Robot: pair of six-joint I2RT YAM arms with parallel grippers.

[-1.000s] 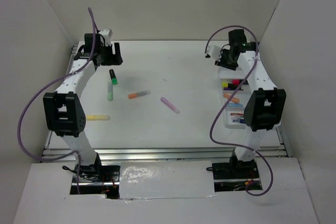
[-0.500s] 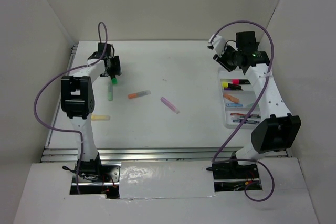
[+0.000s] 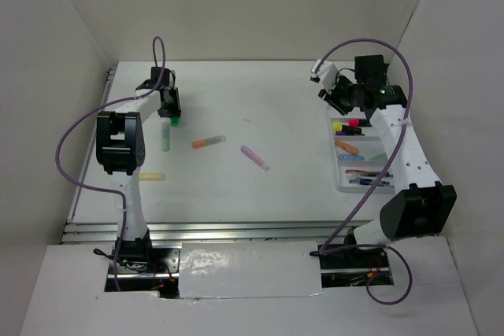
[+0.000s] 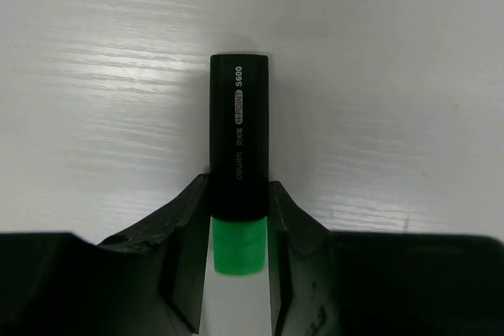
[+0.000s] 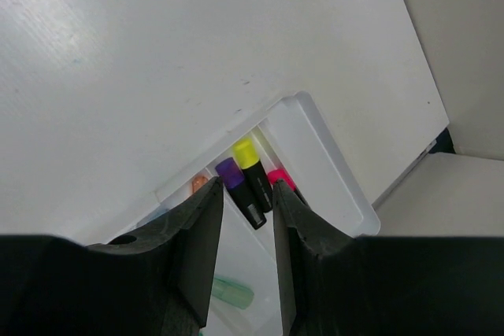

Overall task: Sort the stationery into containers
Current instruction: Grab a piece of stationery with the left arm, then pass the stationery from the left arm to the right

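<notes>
White table (image 3: 276, 108), seen from above, bears the white tray (image 3: 337, 185) at its right edge. Several of the tray's long compartments already hold pens and highlighters. Right gripper (image 5: 248, 198) hangs above the tray's far end, jaws a narrow gap apart with nothing between them. Left gripper (image 4: 239, 194), at the table's far left, pinches the black highlighter (image 4: 239, 127) across its barrel next to the green cap. The highlighter appears to lie flat on the table, body pointing away from the wrist. Four loose markers lie well apart from the tray: green marker (image 3: 165, 141) just beside the left gripper, orange marker (image 3: 209, 142), lilac marker (image 3: 254, 156) and yellow marker (image 3: 147, 176).

Step in hand, as judged: securing and lifting the highlighter. The grip sits near one end, so the far end may droop or swing; a straight, level lift before any traverse should keep it seated. Carry it clear of the loose markers and lower it lengthwise into the compartment holding the other highlighters.
</notes>
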